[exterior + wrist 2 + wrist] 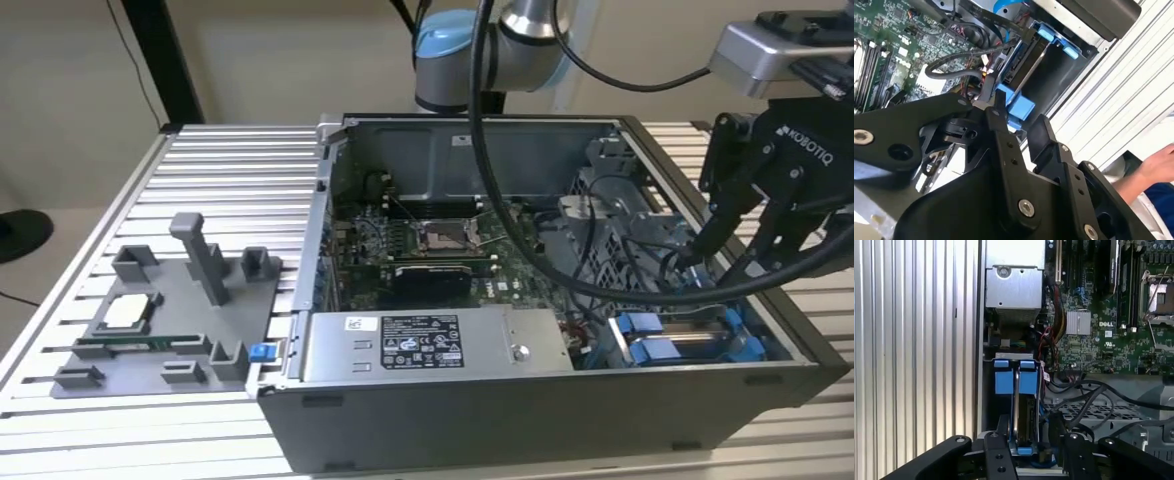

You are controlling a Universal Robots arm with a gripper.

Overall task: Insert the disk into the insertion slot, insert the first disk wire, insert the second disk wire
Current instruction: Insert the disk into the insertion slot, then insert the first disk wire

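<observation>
Disk [1026, 405] upright between spread pincer [1029, 424] fingers [1041, 131].

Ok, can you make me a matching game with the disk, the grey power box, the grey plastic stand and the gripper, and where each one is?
1 disk
2 power box
3 plastic stand
4 gripper

A on the table, outside the case
B straddling the disk's end
C inside the case, with a black-and-white label
D on edge in the insertion slot

Pairs: 1-D, 2-C, 3-A, 4-B
</observation>
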